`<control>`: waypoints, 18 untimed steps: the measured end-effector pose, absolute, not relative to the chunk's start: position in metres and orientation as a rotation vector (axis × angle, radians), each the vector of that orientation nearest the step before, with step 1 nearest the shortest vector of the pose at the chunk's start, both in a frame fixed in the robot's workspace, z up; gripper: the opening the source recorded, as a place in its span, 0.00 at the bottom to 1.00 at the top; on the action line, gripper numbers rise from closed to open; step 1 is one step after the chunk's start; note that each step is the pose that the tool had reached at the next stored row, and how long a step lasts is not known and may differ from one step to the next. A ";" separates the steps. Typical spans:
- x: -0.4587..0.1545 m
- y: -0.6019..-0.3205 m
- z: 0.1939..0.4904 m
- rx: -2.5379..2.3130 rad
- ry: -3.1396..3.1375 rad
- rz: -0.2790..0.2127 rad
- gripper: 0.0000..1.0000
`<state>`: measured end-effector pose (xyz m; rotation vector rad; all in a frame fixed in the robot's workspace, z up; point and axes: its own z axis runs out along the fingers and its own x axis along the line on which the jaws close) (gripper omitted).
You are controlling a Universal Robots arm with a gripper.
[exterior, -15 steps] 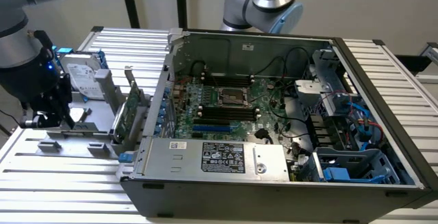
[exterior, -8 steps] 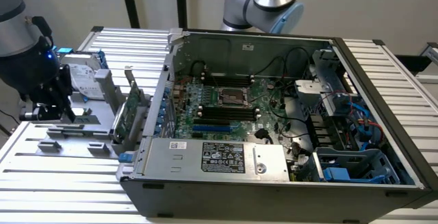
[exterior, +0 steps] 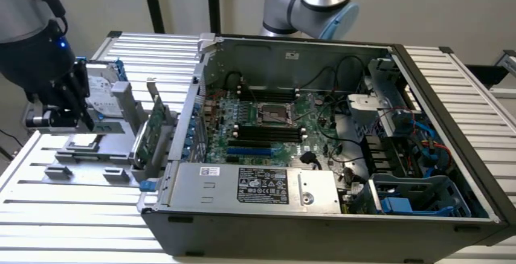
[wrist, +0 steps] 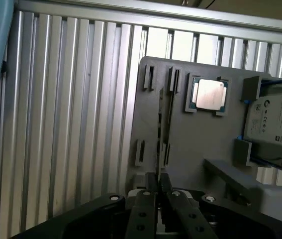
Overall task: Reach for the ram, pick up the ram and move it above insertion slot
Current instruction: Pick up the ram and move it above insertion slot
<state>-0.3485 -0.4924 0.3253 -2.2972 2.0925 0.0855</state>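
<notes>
In the wrist view my gripper [wrist: 158, 186] has its two dark fingers [wrist: 147, 191] drawn close together on a thin dark strip. This strip is the ram [wrist: 166, 127] seen edge-on, running along the grey holder block [wrist: 200, 144] in line with the block's narrow slots. In the exterior view the gripper [exterior: 58, 118] hangs at the exterior view's left, just above that grey holder [exterior: 89, 155] and outside the open computer case [exterior: 322, 215]. The black memory slots [exterior: 270, 132] lie on the motherboard inside the case, well off to the right of the gripper.
On the holder stand a silver hard drive with blue rails [wrist: 275, 124], a processor chip [wrist: 209, 94], and a green card with a metal bracket [exterior: 153, 132]. The ribbed aluminium table [exterior: 72, 215] surrounds them. A second arm's base [exterior: 310, 4] rises behind the case.
</notes>
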 end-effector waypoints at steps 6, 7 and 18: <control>-0.328 -0.493 0.351 -2.294 2.077 0.103 0.15; -0.324 -0.493 0.355 -2.293 2.075 0.106 0.15; -0.276 -0.494 0.382 -2.284 2.055 0.133 0.15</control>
